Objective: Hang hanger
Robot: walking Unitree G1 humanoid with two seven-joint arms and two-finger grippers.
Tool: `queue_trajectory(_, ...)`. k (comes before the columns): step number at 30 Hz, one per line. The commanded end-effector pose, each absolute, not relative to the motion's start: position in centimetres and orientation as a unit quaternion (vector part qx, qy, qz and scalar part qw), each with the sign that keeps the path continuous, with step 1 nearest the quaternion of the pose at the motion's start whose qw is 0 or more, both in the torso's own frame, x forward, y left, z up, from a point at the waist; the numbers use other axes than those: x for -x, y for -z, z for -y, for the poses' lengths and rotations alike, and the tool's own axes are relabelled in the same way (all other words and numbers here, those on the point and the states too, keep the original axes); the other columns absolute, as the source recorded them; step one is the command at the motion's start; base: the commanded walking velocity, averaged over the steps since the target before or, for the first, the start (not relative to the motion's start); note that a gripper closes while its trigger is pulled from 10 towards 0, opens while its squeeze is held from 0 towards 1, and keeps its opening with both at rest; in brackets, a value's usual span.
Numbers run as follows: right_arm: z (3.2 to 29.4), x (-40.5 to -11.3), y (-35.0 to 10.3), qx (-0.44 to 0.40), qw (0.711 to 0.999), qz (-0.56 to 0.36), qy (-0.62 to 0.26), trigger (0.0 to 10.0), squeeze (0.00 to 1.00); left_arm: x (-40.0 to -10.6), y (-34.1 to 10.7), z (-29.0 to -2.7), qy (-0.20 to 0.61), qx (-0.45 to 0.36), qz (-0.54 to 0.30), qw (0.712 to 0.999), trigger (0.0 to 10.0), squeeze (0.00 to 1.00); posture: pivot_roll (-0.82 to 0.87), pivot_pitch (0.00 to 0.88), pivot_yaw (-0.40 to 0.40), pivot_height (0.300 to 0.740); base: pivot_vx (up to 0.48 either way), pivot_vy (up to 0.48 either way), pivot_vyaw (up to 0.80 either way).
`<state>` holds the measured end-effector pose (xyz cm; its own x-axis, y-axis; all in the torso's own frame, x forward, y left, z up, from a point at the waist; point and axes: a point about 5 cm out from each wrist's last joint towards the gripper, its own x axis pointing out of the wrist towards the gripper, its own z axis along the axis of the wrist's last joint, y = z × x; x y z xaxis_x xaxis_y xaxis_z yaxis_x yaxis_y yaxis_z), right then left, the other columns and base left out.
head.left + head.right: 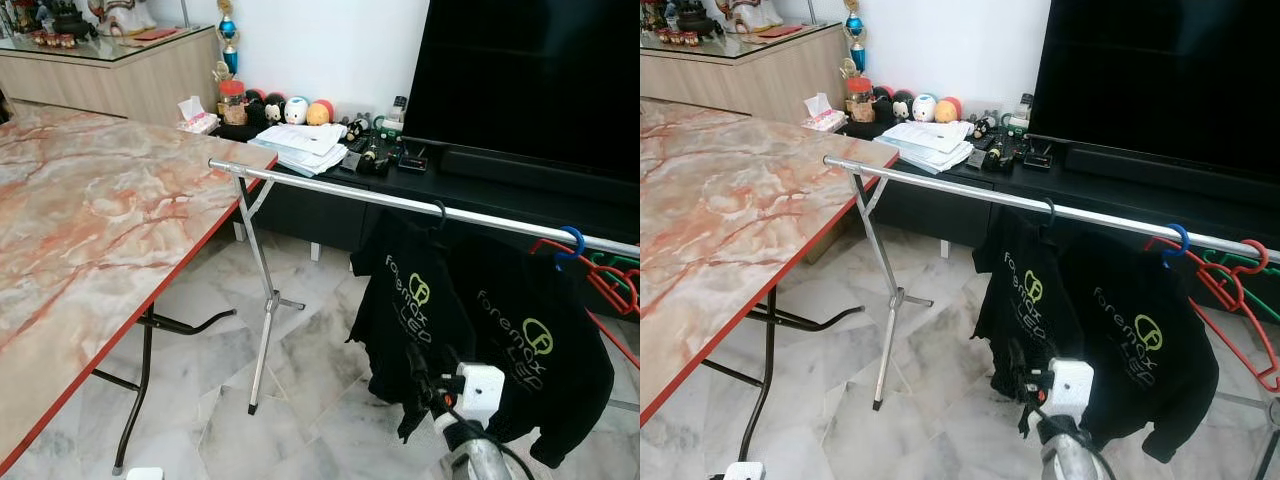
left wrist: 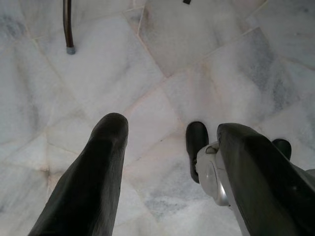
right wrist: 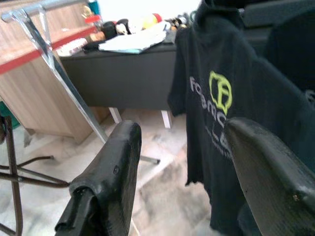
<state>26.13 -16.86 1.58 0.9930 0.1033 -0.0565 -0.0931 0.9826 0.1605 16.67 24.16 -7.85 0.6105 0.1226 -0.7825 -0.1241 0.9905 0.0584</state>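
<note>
A marble-patterned surface fills the left, with a black TV on a dark cabinet behind. A silver rail runs from the surface's corner toward the right. Two black shirts hang from it on hangers, the farther by a black hook, the nearer by a blue hook; red hangers hang beside them. The right gripper hovers low just before the shirts, jaws released and empty. The left gripper hangs over the marble floor, jaws released.
</note>
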Motion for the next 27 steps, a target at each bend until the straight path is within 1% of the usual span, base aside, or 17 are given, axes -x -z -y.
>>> queue_trajectory(1,16.98,-26.39,-2.17,-0.079,0.996,-0.018,-0.041,10.0,0.00,-15.85,8.13,-24.49,-0.077,0.008,-0.446,0.892,10.0,0.00,0.01,0.017,0.001,0.740,0.270,0.000,0.00)
queue_trajectory(7,17.39,-26.63,-2.37,-0.077,0.997,-0.024,-0.019,10.0,0.00,-15.52,8.30,-24.41,-0.072,0.013,-0.452,0.889,10.0,0.00,0.01,0.017,-0.001,0.740,0.282,0.000,0.00)
queue_trajectory(10,17.52,-26.76,-2.33,-0.077,0.996,-0.032,-0.016,10.0,0.00,-15.43,8.36,-24.33,-0.071,0.015,-0.453,0.888,10.0,0.00,0.01,0.017,-0.003,0.740,0.000,0.000,0.00)
queue_trajectory(15,17.61,-27.02,-2.61,-0.080,0.996,-0.030,-0.010,10.0,0.00,-15.36,8.37,-24.34,-0.075,0.015,-0.452,0.889,10.0,0.00,0.01,0.017,-0.003,0.740,0.000,0.000,-0.75)
queue_trajectory(27,17.04,-27.31,-3.00,-0.080,0.996,-0.022,-0.017,10.0,0.00,-15.38,8.37,-24.33,-0.075,0.015,-0.452,0.889,10.0,0.00,0.01,0.016,-0.002,0.740,0.020,0.000,0.00)
